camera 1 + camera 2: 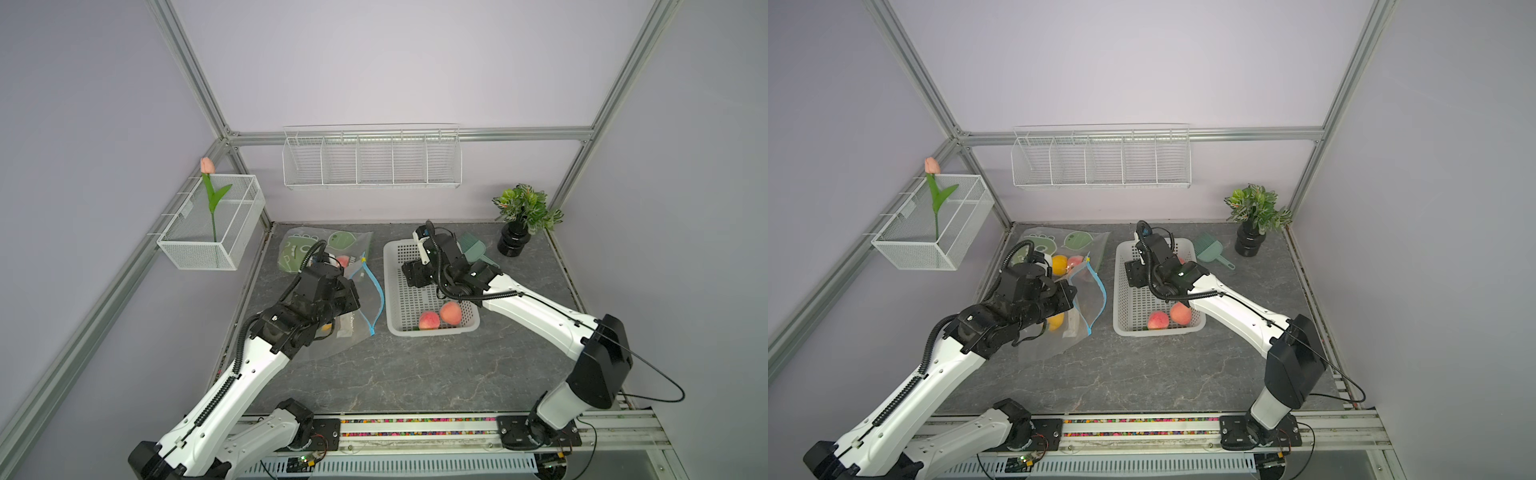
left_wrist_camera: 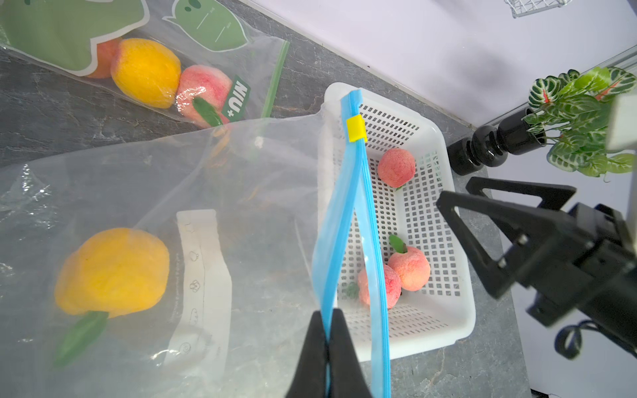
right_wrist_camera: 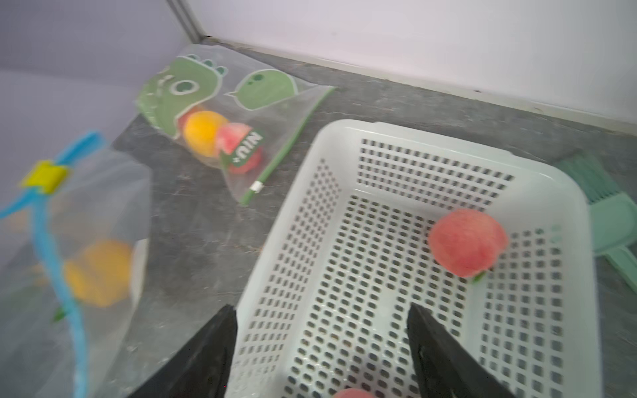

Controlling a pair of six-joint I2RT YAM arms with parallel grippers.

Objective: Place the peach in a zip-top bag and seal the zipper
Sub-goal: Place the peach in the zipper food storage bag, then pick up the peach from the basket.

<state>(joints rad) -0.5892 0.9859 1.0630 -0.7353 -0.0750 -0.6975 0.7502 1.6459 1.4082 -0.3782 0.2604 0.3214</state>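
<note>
1. The table (image 1: 415, 374) carried the work in two halves, bags on the left and fruit on the right, probably so that each arm served its own side.
2. The clear zip-top bag (image 2: 258, 206) lay left of the basket with its blue zipper edge (image 2: 344, 206) lifted and turned toward the fruit. Its mouth gaped, and a yellow peach (image 2: 113, 272) lay inside it.
3. The white basket (image 1: 388, 286) stood just right of the bag, which made for a short carry.
4. A dinosaur-print bag (image 2: 69, 34) with fruit inside lay at the far left, out of the way.
5. The left gripper (image 2: 327, 330) was clamped on one lip of the blue zipper edge, apparently to prop the mouth open.
6. The right gripper (image 3: 320, 310) hung over the far part of the basket with its jaws apart and nothing between them, seemingly poised to pick.
7. Three pink peaches were in the basket: one at the far end (image 3: 467, 243), and two touching at the near end (image 1: 429, 321).
8. The yellow slider (image 2: 356, 128) sat at the far end of the zipper, leaving the track unsealed.
</note>
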